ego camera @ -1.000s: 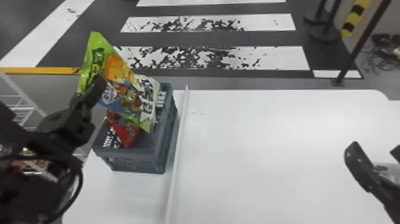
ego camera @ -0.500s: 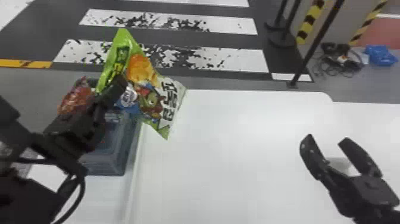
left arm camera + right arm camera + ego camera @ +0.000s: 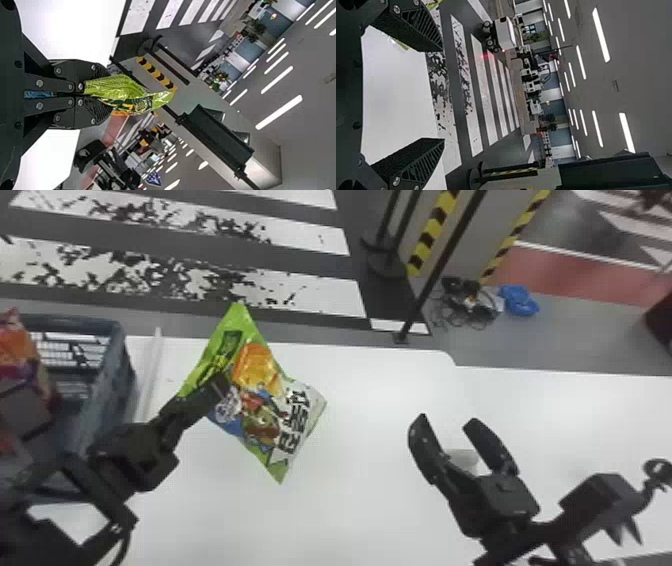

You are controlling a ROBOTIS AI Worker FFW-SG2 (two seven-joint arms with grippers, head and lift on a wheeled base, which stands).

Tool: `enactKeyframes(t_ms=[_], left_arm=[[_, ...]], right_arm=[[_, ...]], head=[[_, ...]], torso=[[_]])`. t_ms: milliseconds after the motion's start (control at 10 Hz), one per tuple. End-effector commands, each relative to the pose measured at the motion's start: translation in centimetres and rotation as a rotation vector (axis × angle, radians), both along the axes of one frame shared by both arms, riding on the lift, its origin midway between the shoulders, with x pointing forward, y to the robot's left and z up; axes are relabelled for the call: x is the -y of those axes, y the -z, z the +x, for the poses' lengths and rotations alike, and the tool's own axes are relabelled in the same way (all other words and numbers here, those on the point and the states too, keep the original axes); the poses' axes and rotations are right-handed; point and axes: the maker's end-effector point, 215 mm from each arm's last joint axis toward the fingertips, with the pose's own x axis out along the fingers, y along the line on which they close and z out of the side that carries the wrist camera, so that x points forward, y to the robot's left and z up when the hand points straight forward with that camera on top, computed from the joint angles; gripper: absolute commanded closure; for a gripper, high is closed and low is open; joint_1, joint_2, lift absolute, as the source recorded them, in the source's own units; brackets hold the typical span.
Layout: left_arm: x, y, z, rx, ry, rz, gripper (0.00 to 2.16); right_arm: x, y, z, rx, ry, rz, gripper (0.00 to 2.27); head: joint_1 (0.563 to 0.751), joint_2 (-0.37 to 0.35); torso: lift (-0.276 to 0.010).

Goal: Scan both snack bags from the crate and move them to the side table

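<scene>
My left gripper (image 3: pixel 217 387) is shut on the green-and-white snack bag (image 3: pixel 260 400), held above the white table to the right of the crate (image 3: pixel 112 375). In the left wrist view, the fingers of my left gripper (image 3: pixel 85 94) pinch the green edge of the snack bag (image 3: pixel 123 91). A second, orange and red snack bag (image 3: pixel 20 355) stands in the crate at the far left. My right gripper (image 3: pixel 447 425) stands open with nothing between its fingers, over the table right of the held bag; the right wrist view shows my right gripper (image 3: pixel 441 95) with fingers wide apart.
A pale raised strip (image 3: pixel 150 375) runs along the white table (image 3: pixel 360 490) beside the crate. A small whitish round object (image 3: pixel 464 460) lies behind the right fingers. Beyond the table's far edge stand a black post (image 3: pixel 440 265) and, on the floor, cables (image 3: pixel 467 307).
The left gripper has carried the green-and-white bag out from over the crate, rightward above the table. The head view has turned to the right, bringing more of the right arm into sight.
</scene>
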Motion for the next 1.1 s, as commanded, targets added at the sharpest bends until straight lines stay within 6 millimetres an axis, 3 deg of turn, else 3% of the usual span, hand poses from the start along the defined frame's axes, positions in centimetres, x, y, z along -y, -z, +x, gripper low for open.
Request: enactKeyframes(t_ms=[0, 400, 600, 1000], left_arm=[[2.3, 1.5, -0.3, -0.024, 0.044, 0.002, 2.0], [9.9, 7.4, -0.7, -0.124, 0.184, 0.004, 2.0], [14.0, 10.8, -2.2, -0.164, 0.285, 0.064, 2.0], [16.2, 14.9, -2.7, -0.211, 0.363, 0.112, 2.0]], right_arm=[[-0.2, 0.0, 0.0, -0.001, -0.003, 0.002, 0.12], [-0.2, -0.4, -0.2, 0.003, -0.005, -0.003, 0.12], [-0.1, -0.5, -0.4, 0.001, -0.003, -0.007, 0.12], [0.2, -0.4, -0.7, -0.005, 0.001, -0.013, 0.12]], head=[[0.695, -0.327], [0.695, -0.35], [0.695, -0.35], [0.695, -0.35]], torso=[[-0.029], [-0.029], [-0.029], [-0.029]])
